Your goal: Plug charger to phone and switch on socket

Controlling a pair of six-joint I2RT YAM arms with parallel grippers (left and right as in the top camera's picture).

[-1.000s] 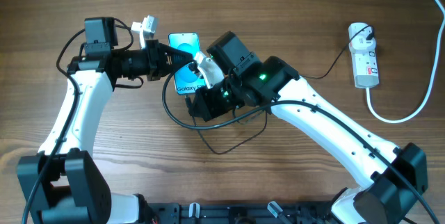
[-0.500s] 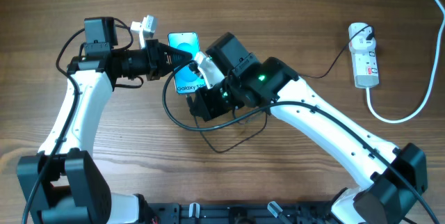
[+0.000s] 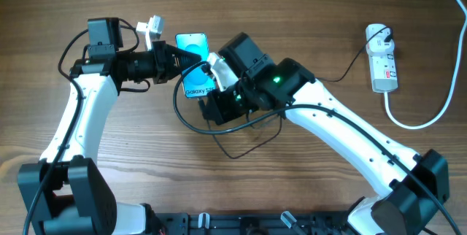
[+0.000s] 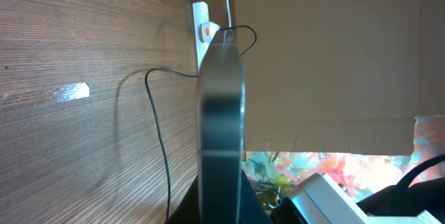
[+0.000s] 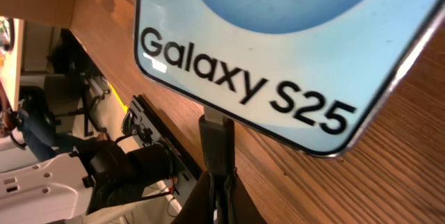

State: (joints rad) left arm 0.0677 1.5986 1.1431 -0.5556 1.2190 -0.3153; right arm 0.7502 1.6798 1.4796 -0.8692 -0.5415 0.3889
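Note:
The phone is held above the table, its edge pinched in my shut left gripper. In the left wrist view the phone shows edge-on between the fingers. My right gripper is shut on the charger's connector, which meets the phone's bottom edge below the "Galaxy S25" text. I cannot tell how deep it sits. The black charger cable loops under the right arm and runs to its plug in the white socket at the far right.
The socket's thick white cord curves off to the table's right edge. The socket and the thin cable also show far off in the left wrist view. The wooden table lies beneath both arms.
My right gripper has crept slightly up and right toward the phone's bottom edge, and the cable loop has shifted with it. The left arm and phone have barely moved.

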